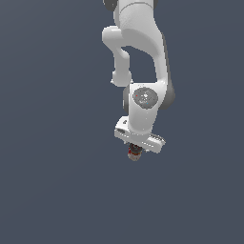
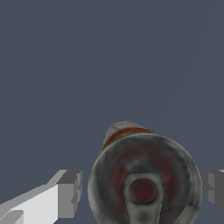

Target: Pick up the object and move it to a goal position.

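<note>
We're looking at the white arm [image 1: 140, 57] hanging down from twelve o'clock in the exterior view, filling the upper middle of the shot against a plain dark blue-grey backdrop. Its wrist is ending in the flat hand bar, and just under that, toward six o'clock, the gripper [image 1: 135, 151] is pointing downward. We're catching the can [image 1: 134, 153] peeking out right beneath the hand, a small spot of red and dark metal, mostly hidden by the hand above it. Through the wrist view we're staring straight at the can's [image 2: 144, 181] dark metal top with its pull tab, red-and-white label curving away behind. One grey finger [image 2: 70, 194] is sitting at nine o'clock of it, the other at three o'clock, the jaws open around the can's sides, not yet gripping it.
</note>
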{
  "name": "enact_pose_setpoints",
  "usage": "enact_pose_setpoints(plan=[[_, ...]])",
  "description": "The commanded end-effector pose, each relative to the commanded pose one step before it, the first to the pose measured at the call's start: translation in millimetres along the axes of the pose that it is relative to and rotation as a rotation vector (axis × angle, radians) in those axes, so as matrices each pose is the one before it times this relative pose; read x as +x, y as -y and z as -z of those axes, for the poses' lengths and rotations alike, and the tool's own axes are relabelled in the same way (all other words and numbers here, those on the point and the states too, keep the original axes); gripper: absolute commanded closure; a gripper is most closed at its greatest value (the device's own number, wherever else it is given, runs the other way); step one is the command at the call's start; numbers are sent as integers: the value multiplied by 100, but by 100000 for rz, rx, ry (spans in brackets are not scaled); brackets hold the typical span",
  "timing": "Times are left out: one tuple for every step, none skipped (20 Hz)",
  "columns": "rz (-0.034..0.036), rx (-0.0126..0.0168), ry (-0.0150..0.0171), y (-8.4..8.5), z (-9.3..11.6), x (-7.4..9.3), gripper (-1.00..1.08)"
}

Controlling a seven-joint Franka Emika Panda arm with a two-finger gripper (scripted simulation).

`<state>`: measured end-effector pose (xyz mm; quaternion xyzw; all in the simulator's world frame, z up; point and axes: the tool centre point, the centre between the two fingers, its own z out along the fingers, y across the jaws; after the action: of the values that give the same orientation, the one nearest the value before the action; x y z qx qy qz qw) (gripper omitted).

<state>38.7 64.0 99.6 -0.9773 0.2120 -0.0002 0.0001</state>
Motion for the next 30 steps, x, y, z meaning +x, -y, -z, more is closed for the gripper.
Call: enact_pose_setpoints(plan=[[-141,-36,40,-51,-1261,-46,-92],[0,0,0,16,-351,-14,-92],[0,0,0,16,-275,-4,-92],[-69,1,-1,-22,-199,30,-92],[0,0,0,19,-124,19,-92],[0,0,0,21,-48,31,-92],[0,0,0,20,21,38,-92],[0,0,0,7,21,15,-92],[0,0,0,0,0,0,108],[0,0,0,0,0,0,108],[0,0,0,0,0,0,108],[0,0,0,0,0,0,108],[0,0,0,0,0,0,108],[0,0,0,0,0,0,108],[0,0,0,0,0,0,108],[0,0,0,0,0,0,108],[0,0,0,0,0,0,108],[0,0,0,0,0,0,108],[72,-10,95,39,-7,-63,108],[0,0,0,-1,37,3,108],[0,0,0,-4,110,10,108],[0,0,0,-7,183,17,108],[0,0,0,-9,257,24,108],[0,0,0,-12,330,32,108],[0,0,0,-14,402,39,108],[0,0,0,-16,471,46,108],[0,0,0,-19,539,52,108],[0,0,0,-21,604,59,108],[0,0,0,-23,668,66,108],[0,0,0,-25,730,72,108]])
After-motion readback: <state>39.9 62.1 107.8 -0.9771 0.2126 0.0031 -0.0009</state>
